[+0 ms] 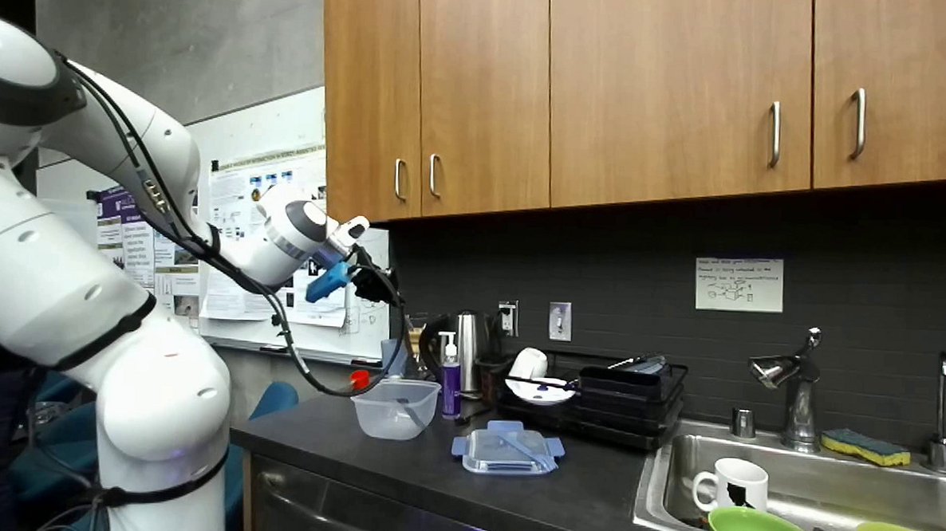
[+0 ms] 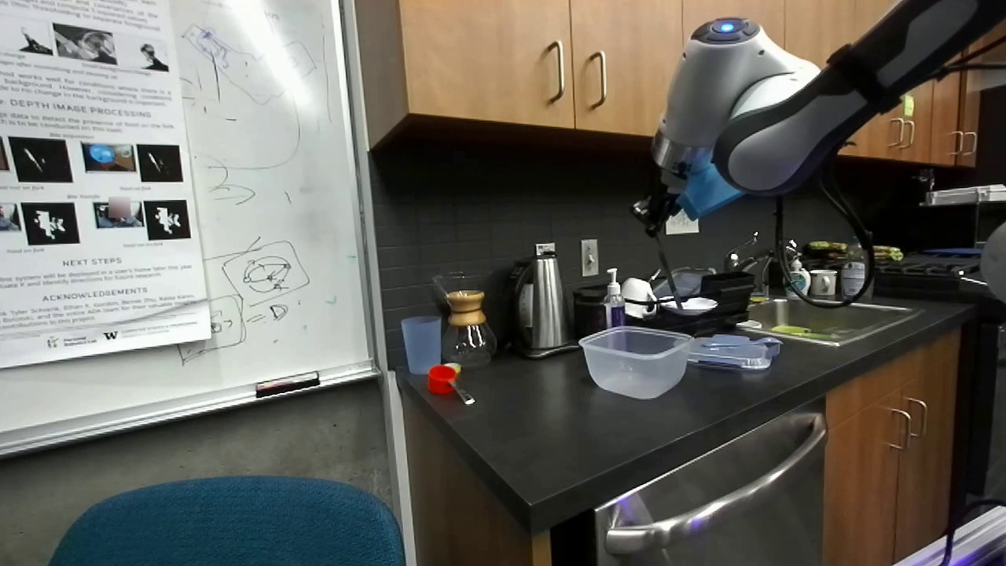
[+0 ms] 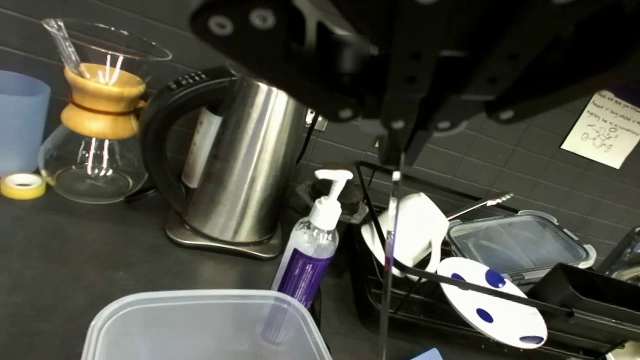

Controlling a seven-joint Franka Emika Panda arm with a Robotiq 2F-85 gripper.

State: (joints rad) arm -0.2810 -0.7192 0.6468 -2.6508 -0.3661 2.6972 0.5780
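Observation:
My gripper (image 3: pixel 402 155) comes in from the top of the wrist view, its jaws shut on a long thin utensil (image 3: pixel 387 280). The utensil looks like a narrow shiny strip, seen nearly edge-on, and hangs downward. In an exterior view the gripper (image 2: pixel 652 224) is above the counter, with the utensil (image 2: pixel 666 263) pointing down. The gripper also shows in an exterior view (image 1: pixel 384 285). Below is a clear plastic container (image 3: pixel 195 325), open at the top, on the counter (image 2: pixel 526 440). A purple-labelled pump bottle (image 3: pixel 305 270) stands beside it. What kind of utensil it is cannot be told.
A steel kettle (image 3: pixel 245 165) and a glass coffee maker (image 3: pixel 95 165) stand near the wall. A black dish rack (image 1: pixel 626 416) holds a white mug (image 3: pixel 417 230) and a spotted plate (image 3: pixel 470 305). A blue-clipped lid (image 1: pixel 505 450), a red measuring cup (image 2: pixel 442 380) and a sink (image 1: pixel 679 474) also show.

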